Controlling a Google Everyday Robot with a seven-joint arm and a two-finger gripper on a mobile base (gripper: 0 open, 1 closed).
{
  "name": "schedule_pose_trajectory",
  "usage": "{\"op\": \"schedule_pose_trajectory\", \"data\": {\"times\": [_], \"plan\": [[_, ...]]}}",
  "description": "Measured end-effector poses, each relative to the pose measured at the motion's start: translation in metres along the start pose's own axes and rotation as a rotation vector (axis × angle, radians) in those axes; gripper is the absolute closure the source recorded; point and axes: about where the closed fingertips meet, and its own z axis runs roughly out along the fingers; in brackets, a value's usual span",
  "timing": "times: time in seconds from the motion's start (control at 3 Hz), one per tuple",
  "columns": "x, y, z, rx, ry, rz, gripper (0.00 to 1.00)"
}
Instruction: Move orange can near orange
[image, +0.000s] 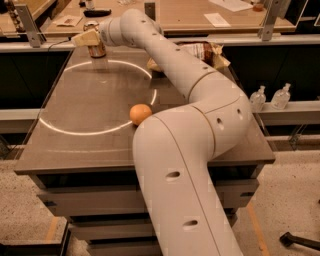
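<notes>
The orange can (97, 49) stands at the far left back of the dark table (85, 145), orange-brown with a silver top. My gripper (90, 40) is right at the can, reaching in from the right in front of its upper half. The orange (140, 114) lies near the middle of the table, well in front of and to the right of the can, with its right side against my arm's forearm in this view.
A brown-and-white snack bag (202, 51) lies at the back right, partly behind my arm. Two clear bottles (270, 97) stand on a ledge to the right. A wooden bench (200, 12) with papers runs behind the table. My arm crosses the table's right half.
</notes>
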Motion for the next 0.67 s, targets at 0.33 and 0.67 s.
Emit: {"op": "schedule_pose_trajectory", "data": {"times": [0.33, 0.67], "plan": [[0.002, -0.006, 0.01, 0.039, 0.007, 0.006, 0.0], [0.002, -0.009, 0.022, 0.051, 0.006, 0.007, 0.0]]}}
